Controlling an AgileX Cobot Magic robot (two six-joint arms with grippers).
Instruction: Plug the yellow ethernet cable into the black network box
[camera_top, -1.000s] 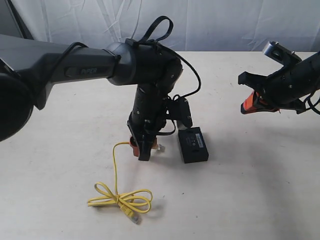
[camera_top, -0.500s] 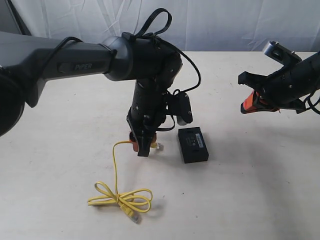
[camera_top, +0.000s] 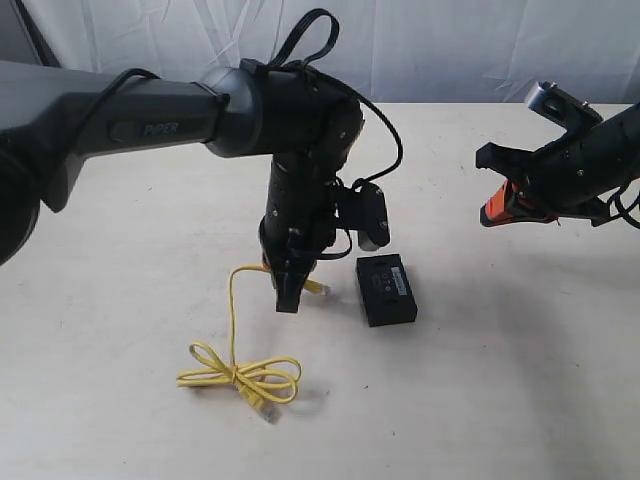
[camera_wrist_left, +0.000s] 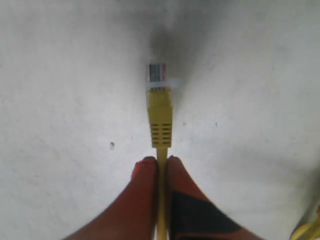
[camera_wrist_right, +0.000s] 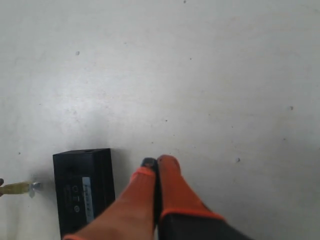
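My left gripper is shut on the yellow ethernet cable just behind its boot, with the clear plug sticking out past the fingertips above the table. From outside, that gripper hangs a little left of the black network box, which lies flat on the table. The rest of the cable trails down to a bundled loop near the front. My right gripper is shut on nothing, raised at the right; its view shows the box and the plug tip.
The pale table is backed by a white curtain. The bulky left arm stands over the middle of the table.
The left gripper has lifted slightly with the cable end, pulling the cord's upper bend upward and shifting the loop a little. The right arm has stayed still.
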